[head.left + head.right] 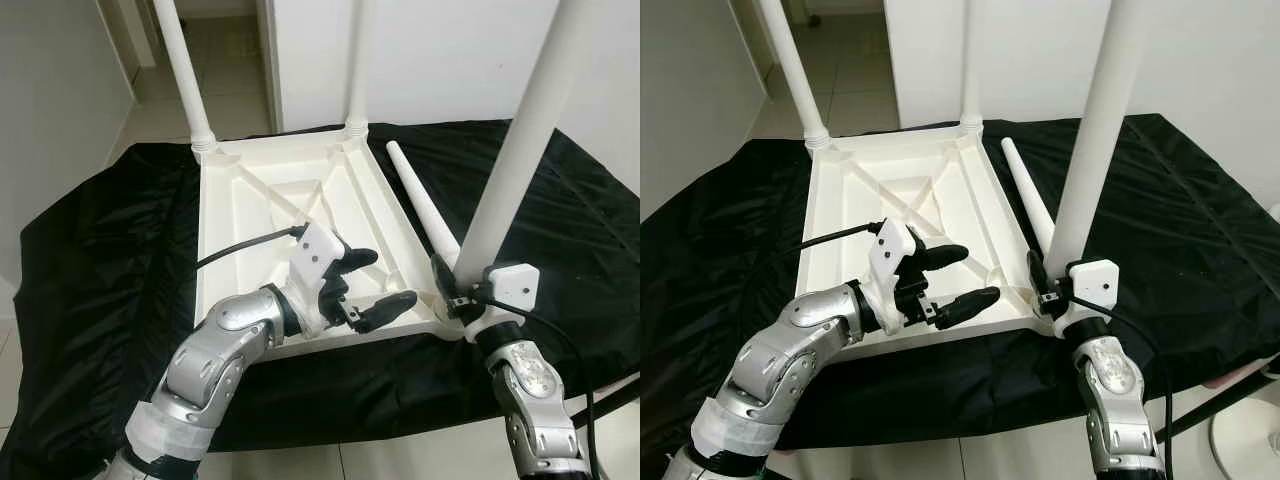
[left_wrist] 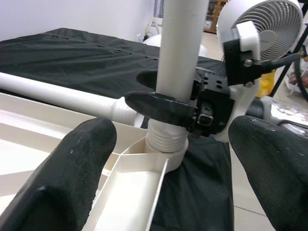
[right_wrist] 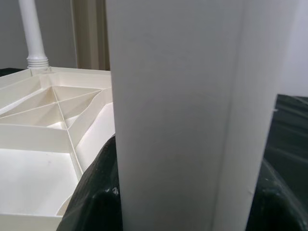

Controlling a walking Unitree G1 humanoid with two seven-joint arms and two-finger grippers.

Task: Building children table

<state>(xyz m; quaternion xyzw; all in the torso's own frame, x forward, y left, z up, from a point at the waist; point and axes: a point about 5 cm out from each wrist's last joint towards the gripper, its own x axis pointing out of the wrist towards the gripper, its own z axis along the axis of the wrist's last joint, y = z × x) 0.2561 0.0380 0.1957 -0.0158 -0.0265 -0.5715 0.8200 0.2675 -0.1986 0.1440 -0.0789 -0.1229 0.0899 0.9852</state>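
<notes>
Black cloth (image 1: 90,260) covers the surface, white wall and tiled floor behind, with spare cloth on every side of the upside-down white tabletop (image 1: 260,210). Three legs stand in its corners; the right gripper (image 1: 452,290) has jaws clamped on the near-right leg (image 1: 520,140), low near its socket. A loose leg (image 1: 425,205) lies beside the tabletop's right edge; left gripper (image 1: 365,285), jaws wide, hovers over the near edge.

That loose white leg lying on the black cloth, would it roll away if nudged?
Probably. The loose leg is a smooth round taper, so it would likely roll in a curve, though the rumpled black cloth may slow it. It looks like stiff, light plastic, like the upturned tabletop beside it.
</notes>
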